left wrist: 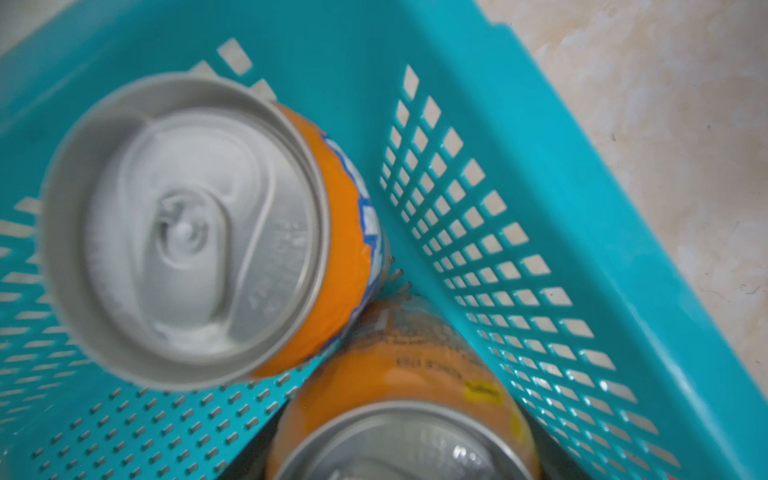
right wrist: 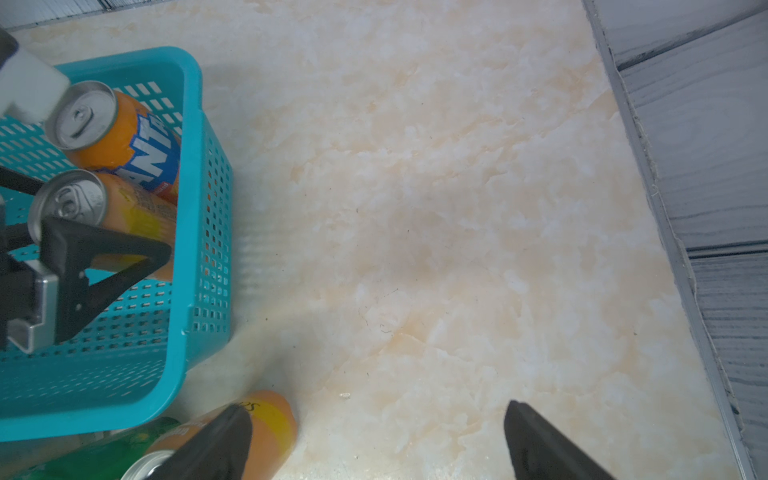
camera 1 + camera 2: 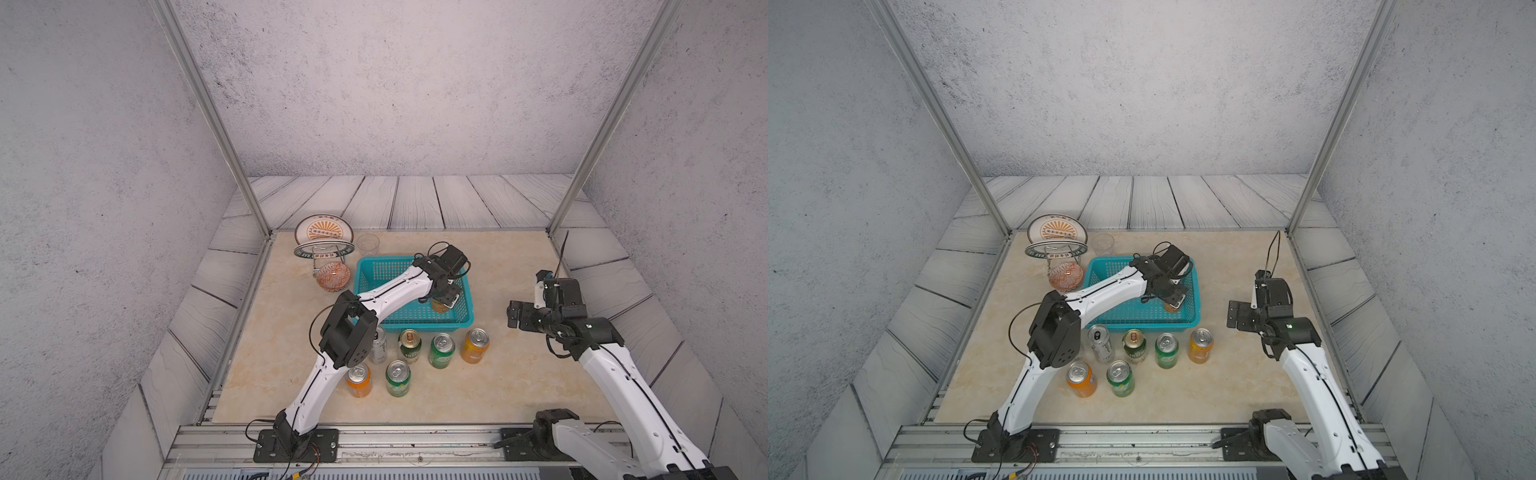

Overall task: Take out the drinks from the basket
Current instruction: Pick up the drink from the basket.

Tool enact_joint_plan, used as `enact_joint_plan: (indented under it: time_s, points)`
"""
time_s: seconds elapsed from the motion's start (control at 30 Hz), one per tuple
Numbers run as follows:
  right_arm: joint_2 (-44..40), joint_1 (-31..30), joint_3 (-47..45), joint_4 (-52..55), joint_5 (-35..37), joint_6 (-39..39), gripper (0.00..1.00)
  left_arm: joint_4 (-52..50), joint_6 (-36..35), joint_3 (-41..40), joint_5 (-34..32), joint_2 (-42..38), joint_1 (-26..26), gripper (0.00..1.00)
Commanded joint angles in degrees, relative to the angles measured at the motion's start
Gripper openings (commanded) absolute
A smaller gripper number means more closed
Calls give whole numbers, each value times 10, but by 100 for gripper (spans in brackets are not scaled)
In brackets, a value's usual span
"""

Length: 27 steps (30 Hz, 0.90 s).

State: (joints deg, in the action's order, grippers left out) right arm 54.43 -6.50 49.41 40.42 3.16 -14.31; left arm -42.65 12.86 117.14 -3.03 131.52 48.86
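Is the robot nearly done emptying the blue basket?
Mostly. At least six small metal drink cans stand on the marble-look table outside the teal-blue plastic mesh basket. The left gripper is down around one pale orange can inside it; a brighter orange can beside it waits its turn.

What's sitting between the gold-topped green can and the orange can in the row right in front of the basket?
A silver-topped green can, standing upright between the gold-topped green can and the orange can; both top views show it.
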Motion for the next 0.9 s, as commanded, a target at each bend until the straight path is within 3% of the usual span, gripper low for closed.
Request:
enact_joint_plan:
  time_s: [0.0,0.4,0.87]
  points:
    - [-4,2,0,4,5,6,99,-10,-7,-10,-4,-47,-4,63]
    - [-3,3,0,2,3,6,99,-3,1,-70,-15,-124,-3,62]
    - [-2,3,0,3,-1,6,100,35,10,-181,-44,-281,3,62]
